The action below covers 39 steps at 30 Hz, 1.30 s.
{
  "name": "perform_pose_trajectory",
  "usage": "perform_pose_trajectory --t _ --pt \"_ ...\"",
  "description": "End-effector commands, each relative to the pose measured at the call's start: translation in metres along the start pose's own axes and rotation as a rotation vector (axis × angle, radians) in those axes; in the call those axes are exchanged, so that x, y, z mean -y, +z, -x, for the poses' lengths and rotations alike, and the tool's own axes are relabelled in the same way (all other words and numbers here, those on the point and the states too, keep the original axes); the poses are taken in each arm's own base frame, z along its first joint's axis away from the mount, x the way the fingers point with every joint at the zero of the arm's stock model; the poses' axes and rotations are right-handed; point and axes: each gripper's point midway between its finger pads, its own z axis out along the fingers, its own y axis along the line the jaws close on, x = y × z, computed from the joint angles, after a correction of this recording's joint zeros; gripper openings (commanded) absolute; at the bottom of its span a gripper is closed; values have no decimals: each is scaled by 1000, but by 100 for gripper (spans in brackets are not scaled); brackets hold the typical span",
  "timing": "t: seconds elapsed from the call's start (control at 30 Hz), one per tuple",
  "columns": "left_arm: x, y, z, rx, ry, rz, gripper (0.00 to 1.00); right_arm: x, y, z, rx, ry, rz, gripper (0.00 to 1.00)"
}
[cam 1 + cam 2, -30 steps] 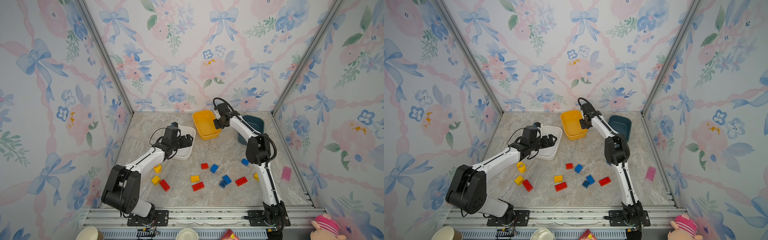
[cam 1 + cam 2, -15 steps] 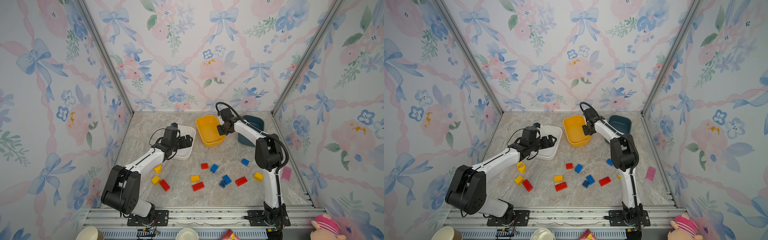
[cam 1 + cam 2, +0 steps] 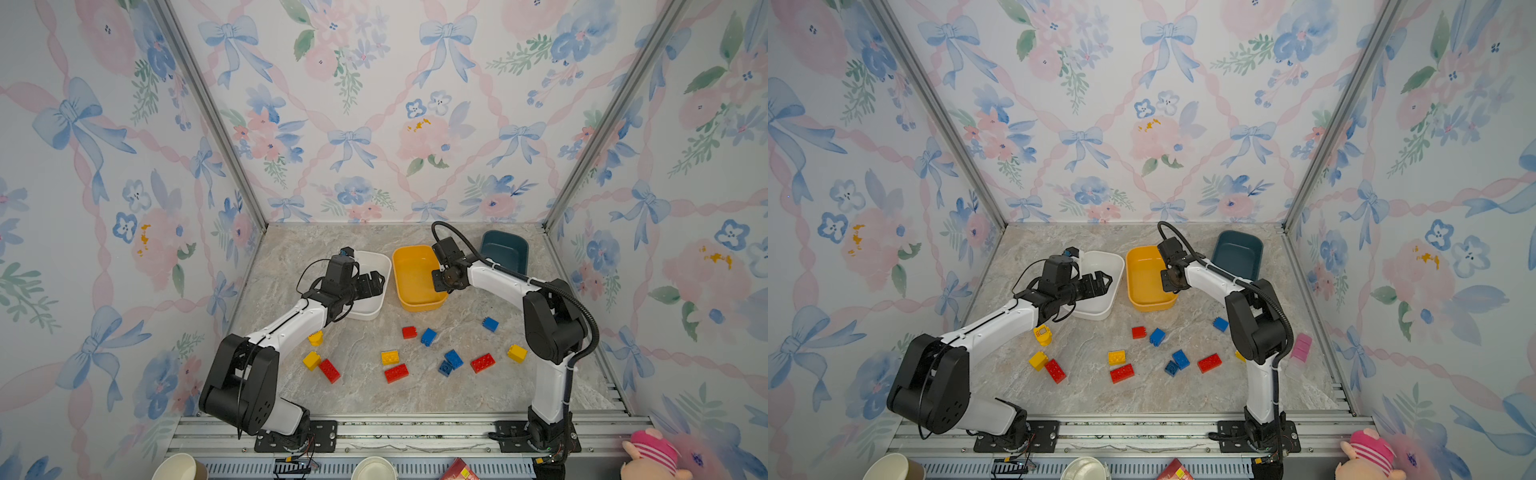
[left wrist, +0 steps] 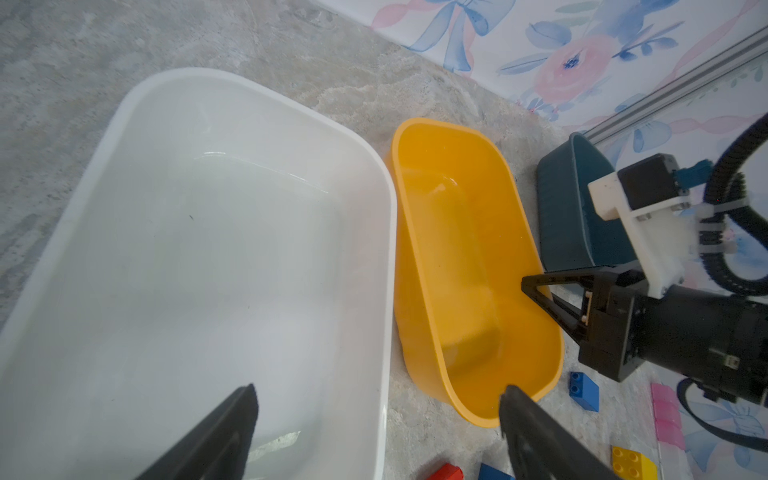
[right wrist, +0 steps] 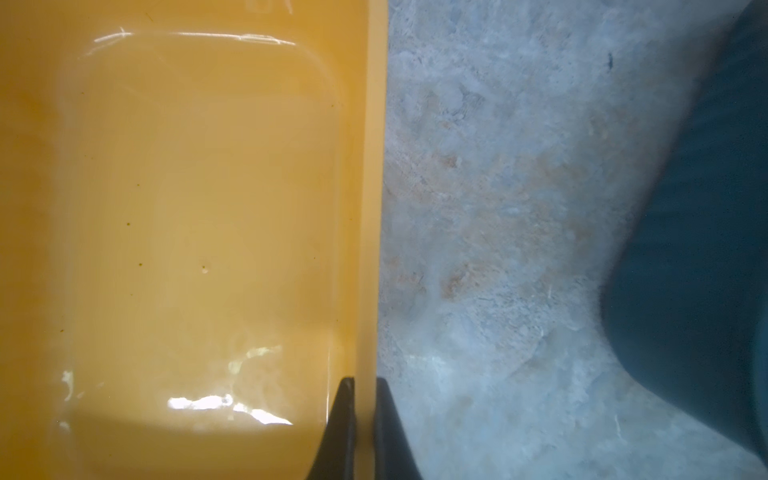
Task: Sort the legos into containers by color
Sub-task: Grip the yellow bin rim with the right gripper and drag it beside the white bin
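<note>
My right gripper [image 5: 365, 382] is shut on the side rim of the yellow container [image 3: 419, 307], one finger inside the wall and one outside. The dark teal container [image 3: 505, 249] stands just behind that arm. My left gripper [image 4: 379, 390] hangs open and empty over the near rim of the white container [image 3: 365, 313]. All three containers look empty. Loose legos lie on the floor in front: red [image 3: 409, 332], blue [image 3: 428, 336], yellow [image 3: 390, 357] and several more, with another yellow one [image 3: 316, 337] beside my left forearm.
A pink block [image 3: 1301, 347] lies by the right wall. Two paper cups [image 3: 178, 467] [image 3: 374, 469] and a pink plush toy [image 3: 652, 455] sit outside the front rail. Papered walls close in the left, back and right sides.
My right gripper has dragged the yellow container toward the front, and its elbow has swung right. The left arm has not moved.
</note>
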Motion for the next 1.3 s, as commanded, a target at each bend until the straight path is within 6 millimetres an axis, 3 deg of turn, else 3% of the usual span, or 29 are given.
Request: perform_pose_trajectory --t 0.0,0.5,0.9,1.27 --pt "-3 -7 8 39 -14 7 93 2 1 -37 -95 35 -62 0" --pt "-10 -10 9 55 -31 22 93 -25 -10 -57 -112 91 -66 0" --pt "-12 -12 8 60 -37 26 93 -34 -10 -69 -128 80 -42 0" --pt "-13 -14 7 65 -42 28 94 -44 -4 -59 -117 77 -20 0"
